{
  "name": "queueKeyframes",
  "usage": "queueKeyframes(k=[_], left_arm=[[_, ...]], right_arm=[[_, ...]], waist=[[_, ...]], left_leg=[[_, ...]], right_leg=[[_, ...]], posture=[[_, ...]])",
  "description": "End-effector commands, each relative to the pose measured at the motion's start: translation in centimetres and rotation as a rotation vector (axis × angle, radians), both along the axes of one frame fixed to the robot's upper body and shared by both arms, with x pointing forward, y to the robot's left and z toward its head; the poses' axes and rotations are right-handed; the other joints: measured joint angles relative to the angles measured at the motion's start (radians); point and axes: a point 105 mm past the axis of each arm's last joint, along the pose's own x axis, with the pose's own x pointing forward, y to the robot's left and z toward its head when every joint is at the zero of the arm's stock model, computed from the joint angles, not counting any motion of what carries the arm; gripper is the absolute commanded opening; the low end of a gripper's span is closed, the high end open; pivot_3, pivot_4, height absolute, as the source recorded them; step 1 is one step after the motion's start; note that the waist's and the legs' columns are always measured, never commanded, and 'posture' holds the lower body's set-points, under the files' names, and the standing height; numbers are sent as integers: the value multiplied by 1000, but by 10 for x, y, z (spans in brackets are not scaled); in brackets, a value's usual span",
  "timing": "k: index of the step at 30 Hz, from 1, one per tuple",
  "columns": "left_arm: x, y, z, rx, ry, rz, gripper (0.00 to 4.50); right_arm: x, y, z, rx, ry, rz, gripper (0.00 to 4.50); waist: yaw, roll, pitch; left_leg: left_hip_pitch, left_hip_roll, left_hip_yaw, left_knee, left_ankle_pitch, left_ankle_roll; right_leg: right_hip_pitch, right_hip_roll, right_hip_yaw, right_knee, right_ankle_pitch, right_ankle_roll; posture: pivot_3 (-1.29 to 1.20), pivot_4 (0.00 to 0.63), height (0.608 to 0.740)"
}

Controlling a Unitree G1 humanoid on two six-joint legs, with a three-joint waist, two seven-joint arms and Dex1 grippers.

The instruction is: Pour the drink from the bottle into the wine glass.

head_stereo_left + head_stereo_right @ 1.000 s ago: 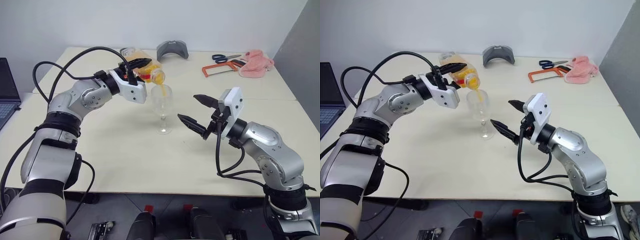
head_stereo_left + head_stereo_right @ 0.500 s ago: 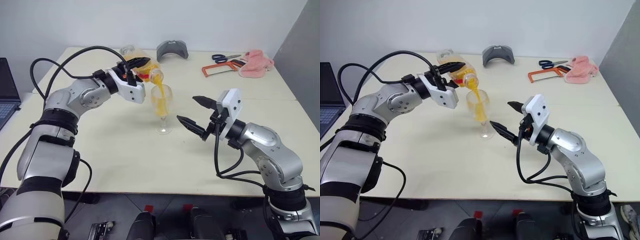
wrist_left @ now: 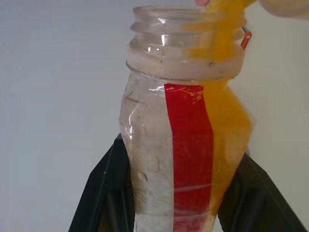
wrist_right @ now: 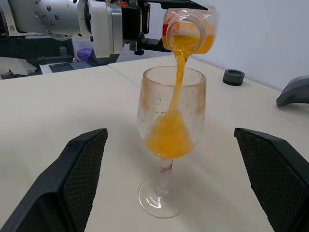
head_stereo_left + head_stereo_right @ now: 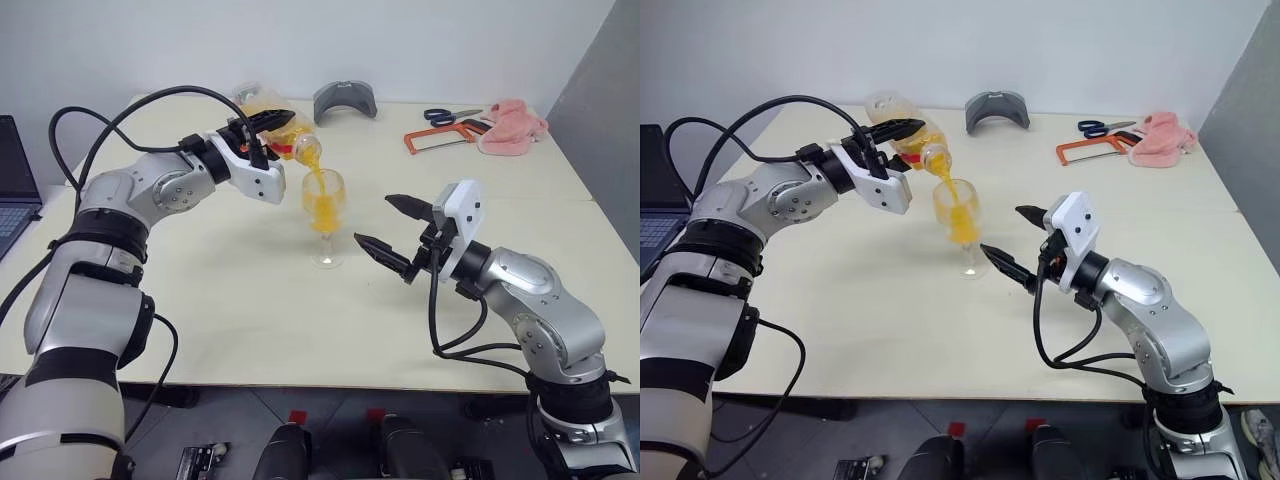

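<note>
My left gripper [image 5: 272,128] is shut on the clear bottle [image 5: 285,138] with a red label strip, holding it tipped with its open mouth over the wine glass [image 5: 325,210]. A stream of orange drink [image 4: 177,72] falls from the bottle [image 4: 190,30] into the glass [image 4: 171,123], whose bowl is about half full. The glass stands upright on the cream table [image 5: 250,300]. In the left wrist view the black fingers [image 3: 104,191] clamp the bottle [image 3: 186,145] from both sides. To the right of the glass, my right gripper [image 5: 376,221] stands open and holds nothing.
At the back of the table lie a grey curved object [image 5: 345,100], scissors [image 5: 450,115], a red-framed saw [image 5: 440,138] and a pink cloth [image 5: 512,122]. A laptop [image 5: 15,185] sits at the far left. A small dark ring [image 4: 233,76] lies behind the glass.
The drink in the glass has risen from almost nothing to about half the bowl. The bottle has tipped a little further. The right gripper has stayed still.
</note>
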Motion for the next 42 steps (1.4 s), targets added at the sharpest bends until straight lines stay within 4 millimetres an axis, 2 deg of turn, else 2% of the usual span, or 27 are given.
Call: queueKeyframes(k=[1,11,19,42], left_arm=[[-3,2,24,-17,-73,-6,1681],[-3,-1,27,-10,-80,-11,1681],[-3,-3,30,2,-91,-19,1680],[-3,-6,32,3,-104,-26,1680]], right_arm=[[-6,-3,8,11,-47,23,4500],[-7,-22,15,8,-33,79,4500],[-16,-17,8,-4,12,136,4500],[-16,-16,6,-15,15,125,4500]], waist=[[0,0,0],[0,0,0],[0,0,0],[0,0,0]], left_leg=[[0,0,0,0,0,0],[0,0,0,0,0,0],[0,0,0,0,0,0],[0,0,0,1,0,0]], right_leg=[[0,0,0,0,0,0],[0,0,0,0,0,0],[0,0,0,0,0,0],[0,0,0,1,0,0]], posture=[[0,150,740],[0,150,740],[0,150,740],[0,150,740]])
